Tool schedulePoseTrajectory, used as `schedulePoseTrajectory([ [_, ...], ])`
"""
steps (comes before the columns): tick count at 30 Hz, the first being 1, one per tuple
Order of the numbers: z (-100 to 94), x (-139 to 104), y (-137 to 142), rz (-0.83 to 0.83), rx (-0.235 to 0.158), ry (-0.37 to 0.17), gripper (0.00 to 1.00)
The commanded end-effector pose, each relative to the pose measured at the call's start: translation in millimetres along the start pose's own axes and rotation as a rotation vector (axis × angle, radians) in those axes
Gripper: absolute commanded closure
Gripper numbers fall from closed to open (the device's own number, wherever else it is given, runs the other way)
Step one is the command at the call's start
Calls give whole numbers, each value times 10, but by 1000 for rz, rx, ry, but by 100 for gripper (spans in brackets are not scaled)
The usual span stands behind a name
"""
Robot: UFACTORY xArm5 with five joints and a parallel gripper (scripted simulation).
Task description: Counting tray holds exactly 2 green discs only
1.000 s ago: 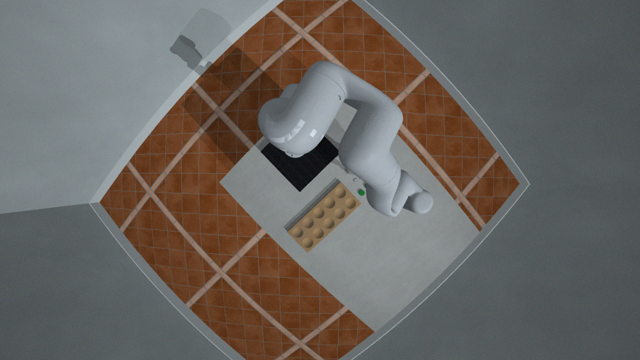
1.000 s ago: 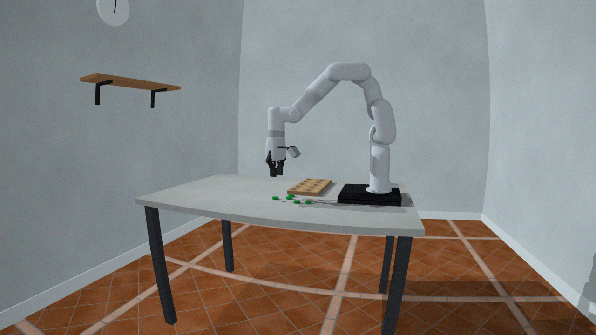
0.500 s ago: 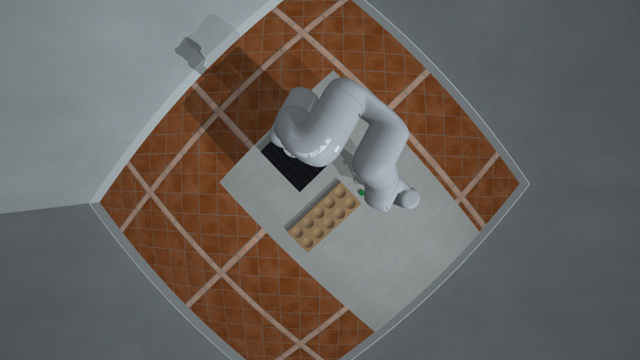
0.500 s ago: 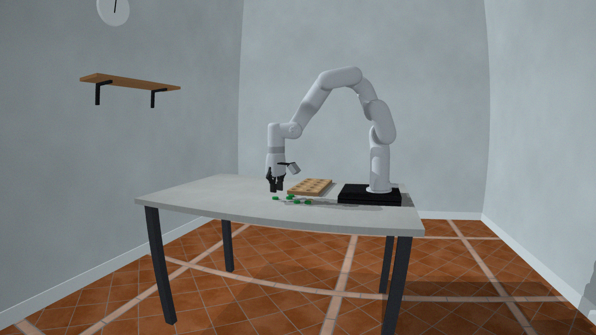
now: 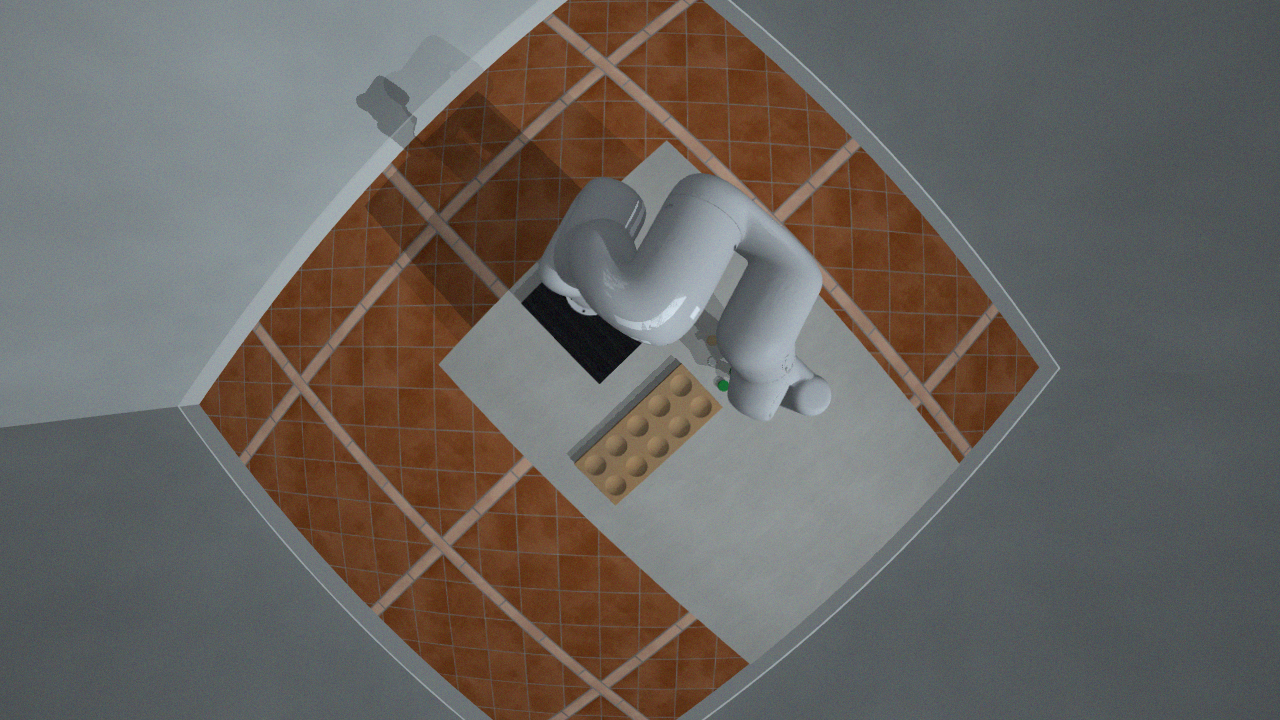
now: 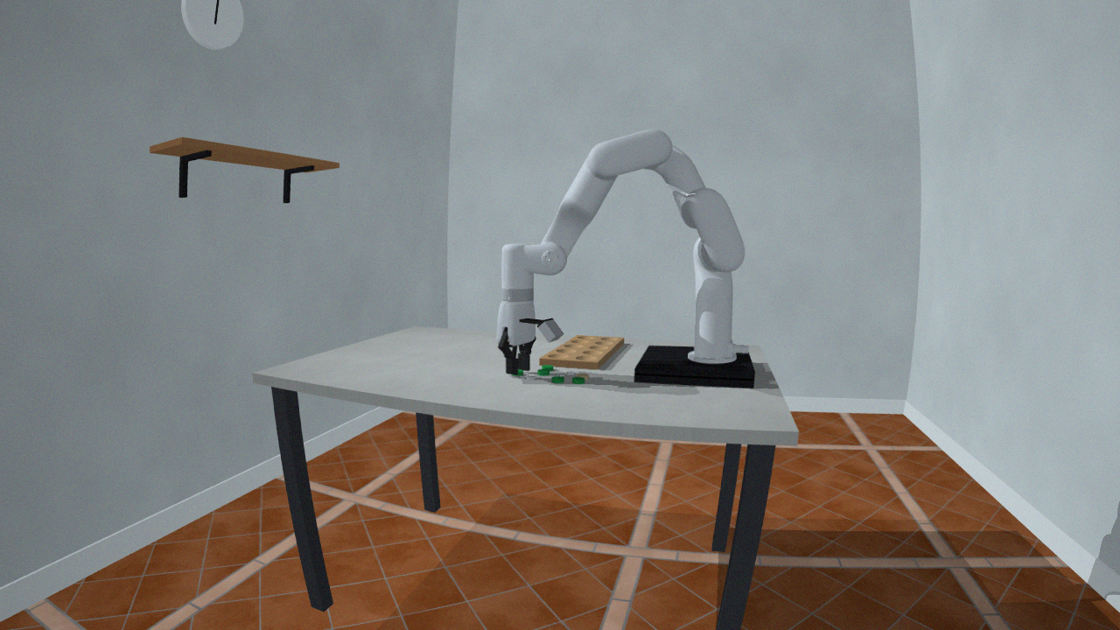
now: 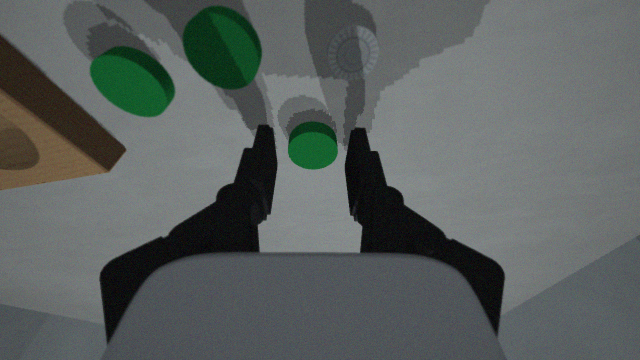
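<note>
The wooden counting tray (image 5: 648, 433) lies flat on the table, and every pocket I can see is empty. Its corner shows at the left of the wrist view (image 7: 45, 145). My gripper (image 7: 311, 146) (image 6: 514, 364) is low over the table just beyond the tray's end. It is open. A small green disc (image 7: 312, 146) lies on the table between the fingertips, with a gap on each side. Two more green discs (image 7: 131, 81) (image 7: 221, 46) lie further ahead to the left. In the top view the arm hides the gripper, and one green disc (image 5: 722, 385) shows beside it.
A grey ribbed disc (image 7: 351, 52) lies just beyond the right fingertip. The arm's black base plate (image 6: 694, 365) stands to the right of the tray. More loose discs (image 6: 567, 380) lie on the table in front of the tray.
</note>
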State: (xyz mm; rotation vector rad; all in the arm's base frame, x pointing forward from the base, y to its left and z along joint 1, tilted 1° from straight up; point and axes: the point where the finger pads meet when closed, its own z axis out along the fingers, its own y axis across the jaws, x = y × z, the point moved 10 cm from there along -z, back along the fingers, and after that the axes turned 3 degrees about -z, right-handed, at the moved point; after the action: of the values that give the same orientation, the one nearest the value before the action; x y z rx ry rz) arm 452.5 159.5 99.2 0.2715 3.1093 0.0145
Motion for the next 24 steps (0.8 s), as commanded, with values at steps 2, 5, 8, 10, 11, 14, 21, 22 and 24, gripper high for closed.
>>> schedulePoseTrajectory([
  [2, -5, -8, 5, 0, -1, -3, 53],
  [5, -5, -8, 5, 0, -1, -3, 100],
  [8, -5, -8, 5, 0, -1, -3, 100],
  [10, -5, -8, 5, 0, -1, -3, 100],
  [11, -5, -8, 5, 0, -1, -3, 100],
  [14, -5, -8, 5, 0, -1, -3, 100],
  [21, -5, -8, 5, 0, -1, -3, 100],
  [22, -5, -8, 5, 0, -1, -3, 100],
  [24, -5, -8, 5, 0, -1, -3, 100],
])
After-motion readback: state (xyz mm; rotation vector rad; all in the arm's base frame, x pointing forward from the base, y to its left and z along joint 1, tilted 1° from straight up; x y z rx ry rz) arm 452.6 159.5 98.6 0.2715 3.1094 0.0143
